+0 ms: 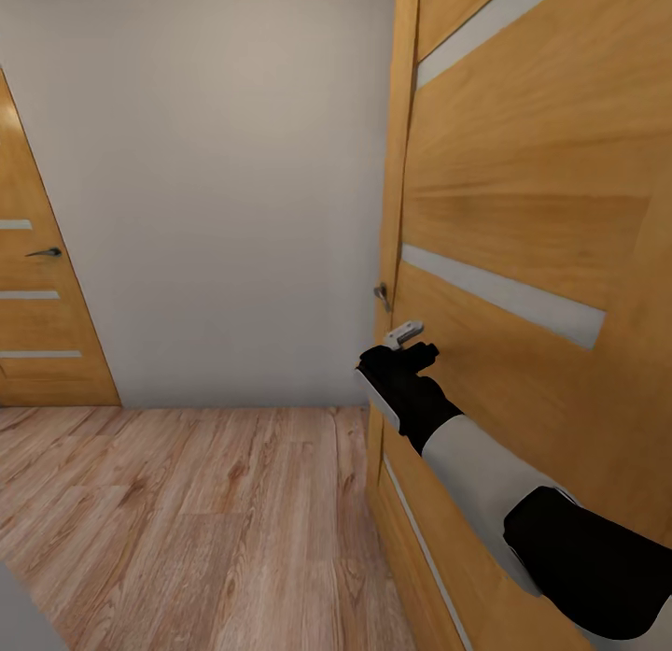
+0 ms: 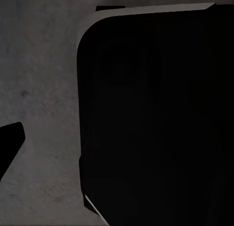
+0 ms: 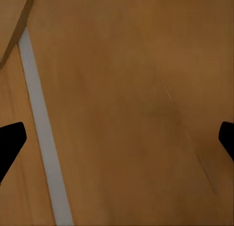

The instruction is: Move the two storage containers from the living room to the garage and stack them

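The right tool (image 1: 403, 347) is stretched out against a wooden door (image 1: 523, 259), its tip just beside the door's free edge and a little below the small metal handle (image 1: 383, 296). In the right wrist view the two dark fingertips (image 3: 10, 143) sit at opposite sides of the picture with nothing between them but door panel and a pale inlaid strip (image 3: 41, 133), so this tool is spread wide and holds nothing.

Beyond the tool is a plain pale wall (image 1: 215, 184), and further off to its left a second wooden door (image 1: 42, 305) with a dark lever. Below lies a light wood-plank floor (image 1: 187, 520).

The left wrist view is mostly a black rounded body (image 2: 156, 119) against a mottled grey surface (image 2: 39, 89); one dark fingertip (image 2: 9, 138) shows, and I cannot tell how wide that left tool stands.

The two storage containers are not to be seen from here. Judging by the task, such shallow, thin-walled bins should be light but a little flexible; gripping a long rim near its middle would likely keep one level.
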Controlling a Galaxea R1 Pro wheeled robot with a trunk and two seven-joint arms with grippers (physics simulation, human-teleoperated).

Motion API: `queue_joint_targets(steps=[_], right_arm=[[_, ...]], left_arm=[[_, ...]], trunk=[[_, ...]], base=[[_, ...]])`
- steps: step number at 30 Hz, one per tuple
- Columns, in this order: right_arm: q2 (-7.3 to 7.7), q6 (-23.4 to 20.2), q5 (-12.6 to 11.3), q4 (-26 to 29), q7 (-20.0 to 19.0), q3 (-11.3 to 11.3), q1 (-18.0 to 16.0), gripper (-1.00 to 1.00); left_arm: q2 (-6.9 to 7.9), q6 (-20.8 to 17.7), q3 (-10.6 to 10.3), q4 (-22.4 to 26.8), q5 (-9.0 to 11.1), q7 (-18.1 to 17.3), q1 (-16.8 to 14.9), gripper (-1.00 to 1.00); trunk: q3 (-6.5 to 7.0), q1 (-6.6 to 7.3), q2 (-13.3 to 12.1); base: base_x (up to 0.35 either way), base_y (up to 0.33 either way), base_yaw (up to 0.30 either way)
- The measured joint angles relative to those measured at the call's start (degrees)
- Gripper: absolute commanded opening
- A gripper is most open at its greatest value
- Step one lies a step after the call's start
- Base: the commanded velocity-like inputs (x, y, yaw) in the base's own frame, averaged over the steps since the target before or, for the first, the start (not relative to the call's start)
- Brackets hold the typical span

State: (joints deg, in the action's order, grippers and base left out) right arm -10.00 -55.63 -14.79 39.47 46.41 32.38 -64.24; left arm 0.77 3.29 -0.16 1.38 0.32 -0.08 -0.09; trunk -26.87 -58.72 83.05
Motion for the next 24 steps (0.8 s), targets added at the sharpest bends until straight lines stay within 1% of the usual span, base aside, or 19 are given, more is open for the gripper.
queue_joint_targets(steps=[7, 10, 19, 24], right_arm=[[0.0, -0.2, 0.4, 0.0, 0.0, 0.0, 0.0, 1.0], [0.0, 0.0, -0.1, 0.0, 0.0, 0.0, 0.0, 1.0], [0.0, -0.2, 0.6, 0.0, 0.1, 0.0, 0.0, 1.0], [0.0, 0.0, 0.2, -0.1, 1.7, 0.0, 0.0, 1.0]], left_arm=[[0.0, 0.0, 0.1, 0.0, 0.0, 0.1, 0.0, 1.0], [-0.02, 0.0, 0.0, 0.0, 0.0, 0.0, 0.0, 1.0], [-0.03, 0.0, 0.0, 0.0, 0.0, 0.0, 0.0, 1.0], [-0.07, 0.0, 0.0, 0.0, -0.1, 0.0, 0.0, 1.0]], trunk=[[0.0, -0.01, 0.0], [0.0, 0.02, 0.0], [0.0, 0.03, 0.0], [0.0, 0.0, 0.0]], base=[[0.036, 0.0, 0.0], [0.236, 0.0, 0.0], [0.311, 0.0, 0.0], [0.131, 0.0, 0.0]])
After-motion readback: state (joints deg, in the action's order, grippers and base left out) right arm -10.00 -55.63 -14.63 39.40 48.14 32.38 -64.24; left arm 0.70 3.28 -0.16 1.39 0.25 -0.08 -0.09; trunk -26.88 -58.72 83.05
